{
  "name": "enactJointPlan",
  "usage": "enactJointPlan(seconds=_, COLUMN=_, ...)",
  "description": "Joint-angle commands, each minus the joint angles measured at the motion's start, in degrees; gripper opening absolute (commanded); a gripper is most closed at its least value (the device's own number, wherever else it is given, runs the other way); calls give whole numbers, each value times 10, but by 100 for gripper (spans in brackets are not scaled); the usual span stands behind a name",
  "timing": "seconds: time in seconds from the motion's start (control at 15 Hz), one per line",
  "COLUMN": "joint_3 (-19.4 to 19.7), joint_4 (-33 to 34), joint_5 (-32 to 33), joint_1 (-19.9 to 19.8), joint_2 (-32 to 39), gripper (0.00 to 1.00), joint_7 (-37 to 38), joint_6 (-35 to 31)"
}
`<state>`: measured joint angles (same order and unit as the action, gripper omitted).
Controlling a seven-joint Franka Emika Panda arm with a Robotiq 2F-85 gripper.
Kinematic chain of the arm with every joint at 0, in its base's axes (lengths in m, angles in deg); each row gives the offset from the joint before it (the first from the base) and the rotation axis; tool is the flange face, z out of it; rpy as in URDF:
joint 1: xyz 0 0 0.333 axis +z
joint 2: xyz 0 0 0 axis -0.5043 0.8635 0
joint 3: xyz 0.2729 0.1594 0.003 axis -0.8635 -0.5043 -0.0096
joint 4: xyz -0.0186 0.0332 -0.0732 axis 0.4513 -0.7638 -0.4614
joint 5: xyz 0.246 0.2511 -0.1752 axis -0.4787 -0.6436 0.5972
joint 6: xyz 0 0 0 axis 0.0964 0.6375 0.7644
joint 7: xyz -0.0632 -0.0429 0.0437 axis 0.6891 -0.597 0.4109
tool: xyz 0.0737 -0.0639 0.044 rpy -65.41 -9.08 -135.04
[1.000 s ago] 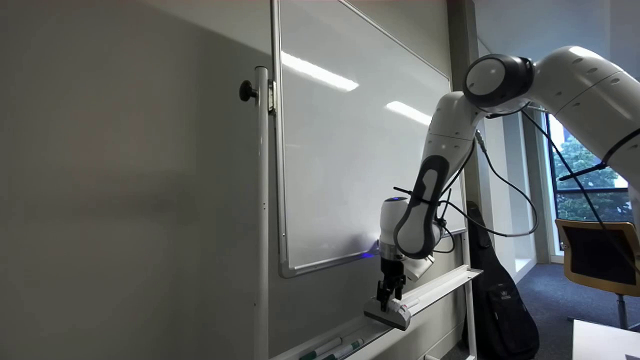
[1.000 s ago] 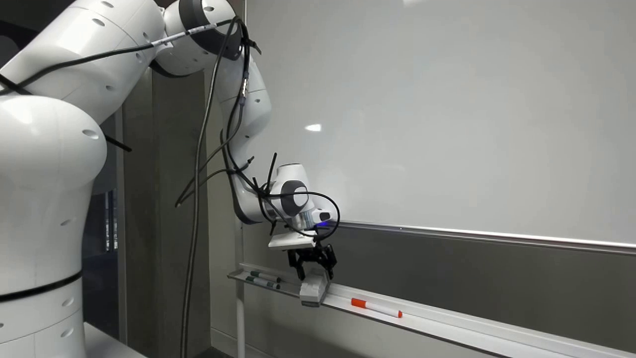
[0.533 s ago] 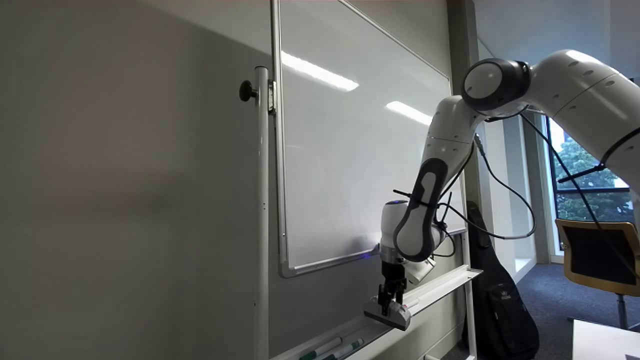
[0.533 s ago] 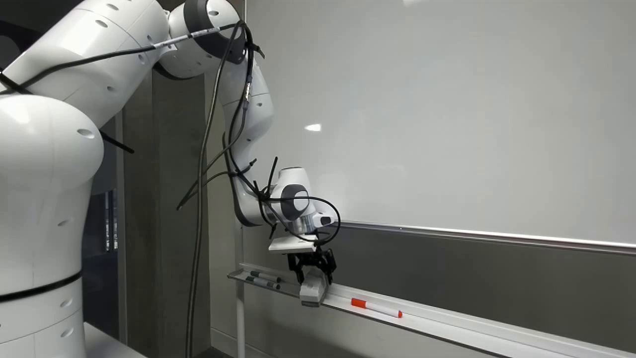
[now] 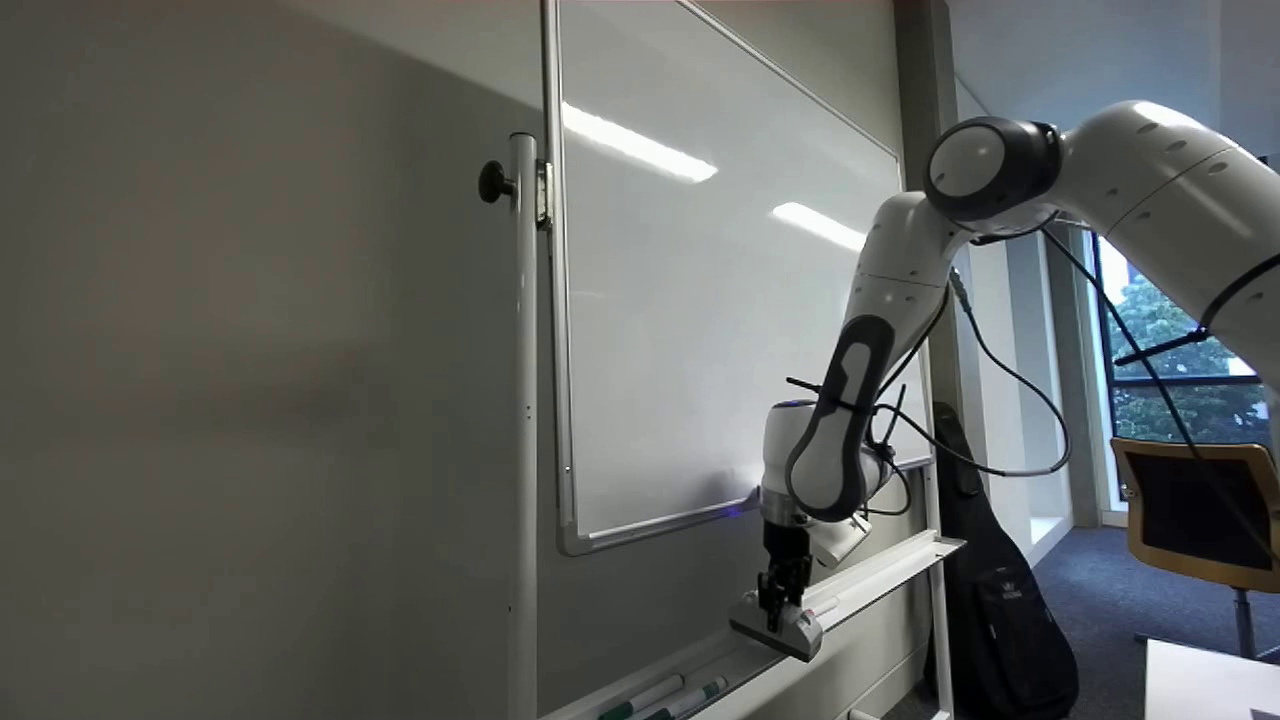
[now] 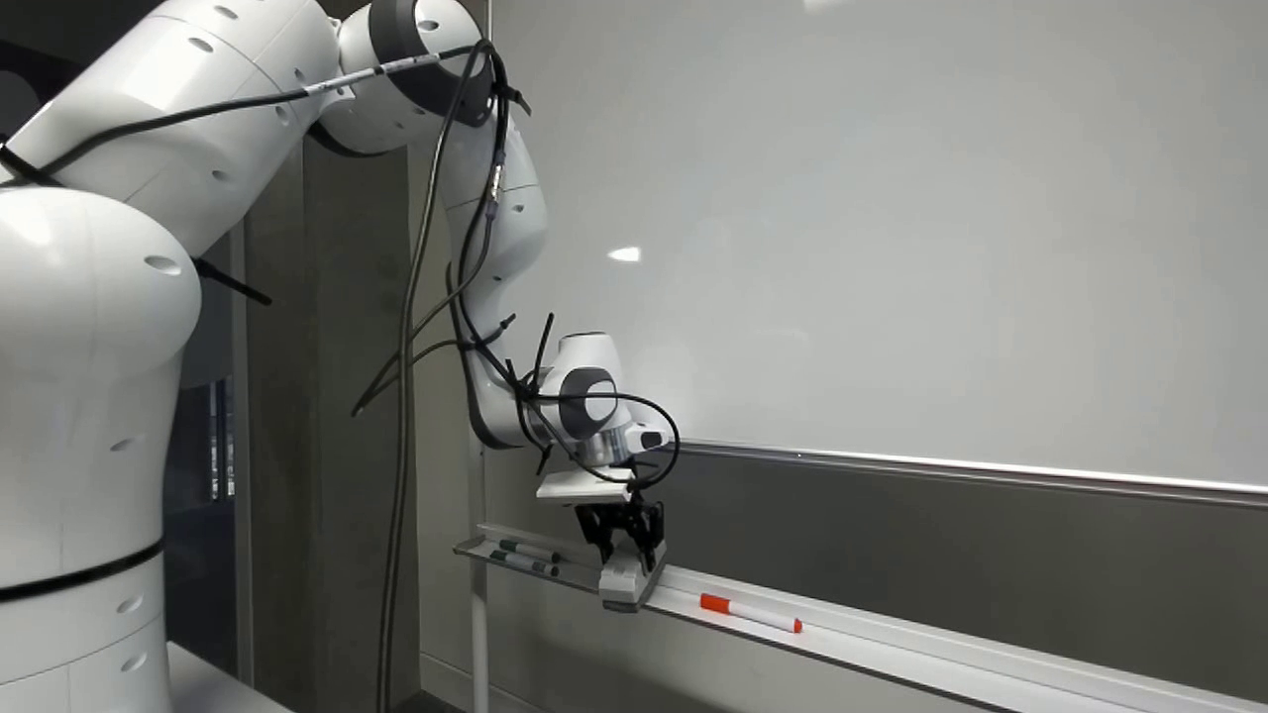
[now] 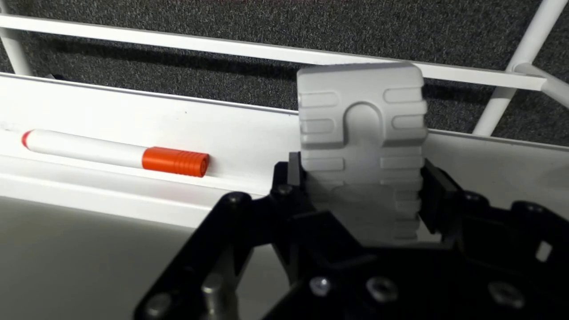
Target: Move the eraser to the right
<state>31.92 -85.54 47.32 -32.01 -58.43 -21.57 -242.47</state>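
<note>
Robotiq gripper [image 6: 627, 562] stands narrower than in earlier frame, clasping whiteboard eraser [image 7: 362, 129] by both long sides. Lies across marker tray [image 7: 249, 133], one end overhanging, near orange-capped marker [image 7: 115, 153]. Clean transfer likely needs firm grip, slight lift, level sideways travel.

Wrist view: the near end of the eraser [image 7: 363, 124] is hidden by the tool [image 7: 362, 169]; the tool's body is cut off by the bottom edge. The eraser's underside is concealed; contact with the worktop [image 7: 249, 133] cannot be confirmed. On either side of the tool, the worktop is cut off by the side edges. In an exterior view, just beyond the tool, the red pen [image 5: 824, 606] is partly concealed; below and left of the tool, the green pens [image 5: 692, 700] are cut off by the bottom edge. Above the tool, the board [image 5: 690, 330] is cut off by the top edge. Right of the tool, lettering on the bag [image 5: 1000, 635] is too small to read.
</note>
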Motion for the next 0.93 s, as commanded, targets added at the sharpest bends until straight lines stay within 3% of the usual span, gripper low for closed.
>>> enactJointPlan(seconds=0.0, joint_3=21, joint_4=-5, joint_5=-5, joint_1=8, joint_2=-22, gripper=37, joint_7=-13, joint_6=9)
enactJointPlan(seconds=0.27, joint_3=42, joint_4=-29, joint_5=2, joint_1=15, joint_2=-72, gripper=37, joint_7=-11, joint_6=23)
enactJointPlan(seconds=0.4, joint_3=30, joint_4=-44, joint_5=-5, joint_1=1, joint_2=-104, gripper=37, joint_7=-24, joint_6=37)
enactJointPlan(seconds=0.87, joint_3=42, joint_4=-89, joint_5=34, joint_1=4, joint_2=-229, gripper=37, joint_7=-14, joint_6=196)
